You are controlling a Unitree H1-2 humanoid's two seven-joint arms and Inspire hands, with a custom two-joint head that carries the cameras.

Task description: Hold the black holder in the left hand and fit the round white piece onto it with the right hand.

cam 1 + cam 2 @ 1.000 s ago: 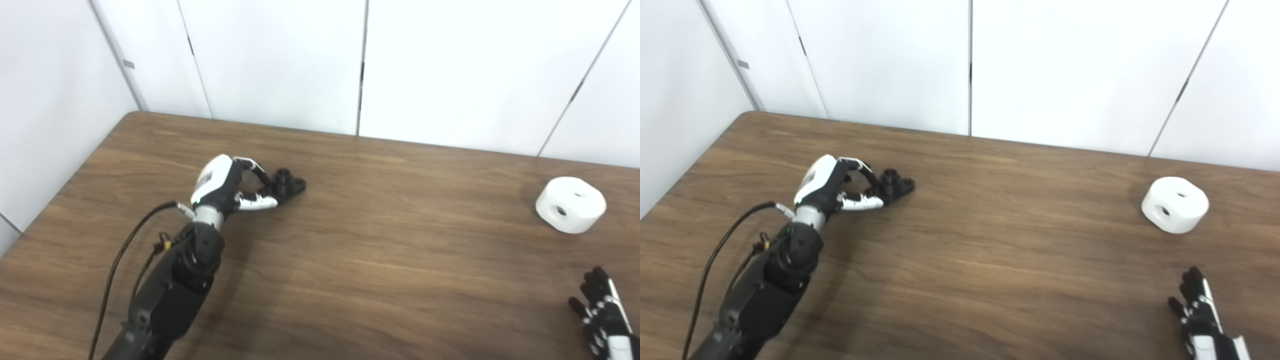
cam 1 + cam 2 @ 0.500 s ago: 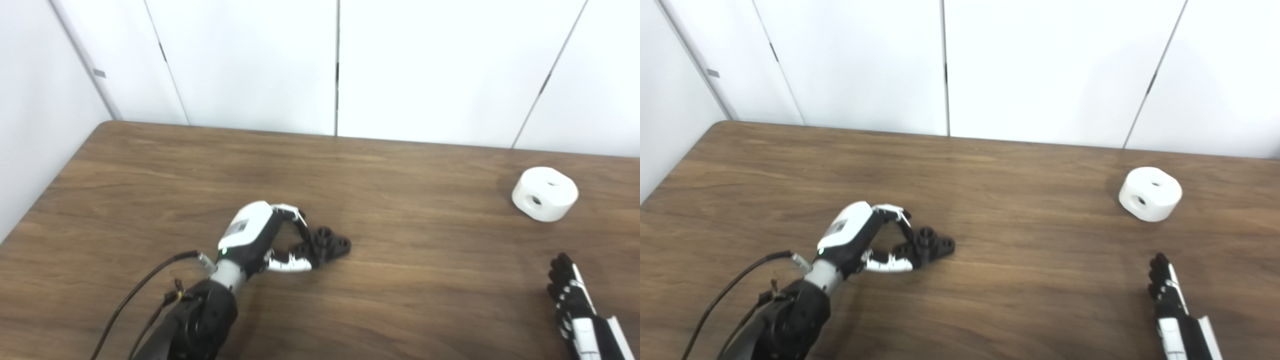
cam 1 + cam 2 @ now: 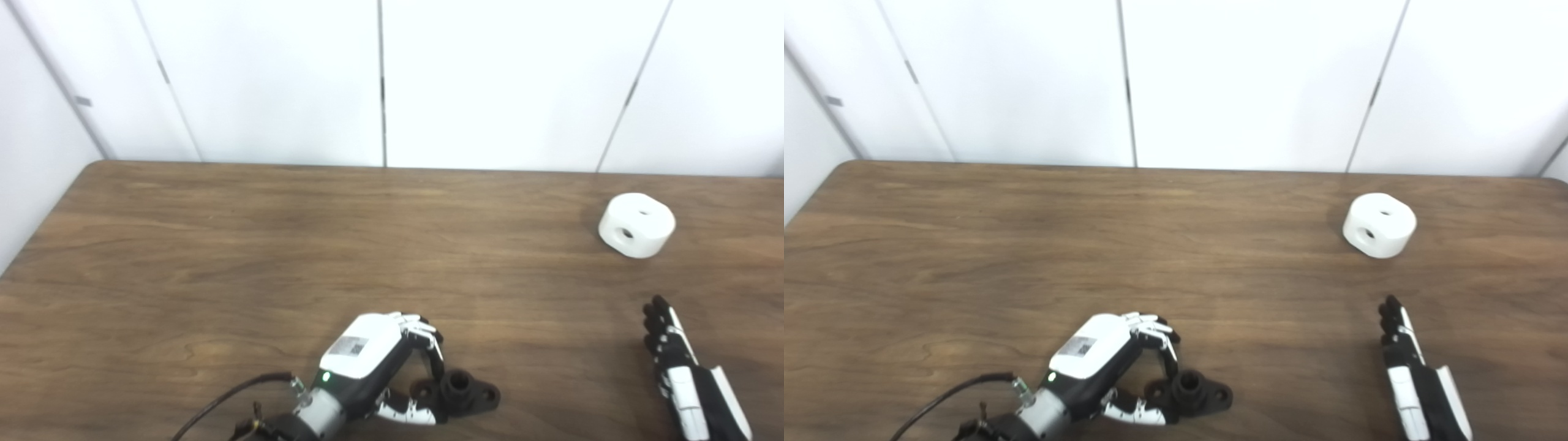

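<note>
Black plastic holder (image 3: 1193, 392) pinched in the left hand (image 3: 1102, 367) near the front edge of the brown wooden desk (image 3: 1041, 245).
Left fingers and thumb clamped on the holder's near end; right hand (image 3: 1409, 373) empty, fingers straight, side by side; round white piece (image 3: 1379, 225) lies well apart, beyond the right hand.

a brown wooden table (image 3: 245, 245) stands against white wall panels (image 3: 275, 79) with dark seams.

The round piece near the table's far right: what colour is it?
White, with dark holes; the round piece shows best in the left eye view.
</note>
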